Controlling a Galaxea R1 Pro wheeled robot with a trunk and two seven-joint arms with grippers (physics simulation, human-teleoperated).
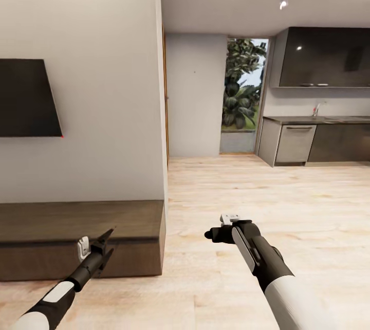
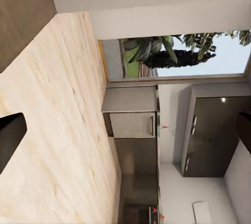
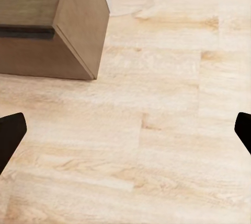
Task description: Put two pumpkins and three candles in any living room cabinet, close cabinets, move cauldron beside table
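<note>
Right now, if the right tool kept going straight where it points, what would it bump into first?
Probably the pale wooden plank floor: the right tool looks down at bare boards, with the long dark brown wooden cabinet off to one side.

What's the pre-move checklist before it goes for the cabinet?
1. Left gripper empty: ok, fingers apart with nothing between them.
2. Right gripper empty: ok, fingertips spread wide over bare wooden floor.
3. Cabinet within view: ok, low dark brown unit below the wall TV, at the left arm's side.
4. Cabinet doors shut: cannot tell, just the top and part of the front show.
5. Cabinet top bare: ok on the visible part.
6. Pumpkins, candles, cauldron located: not ok, none seen from here.
</note>
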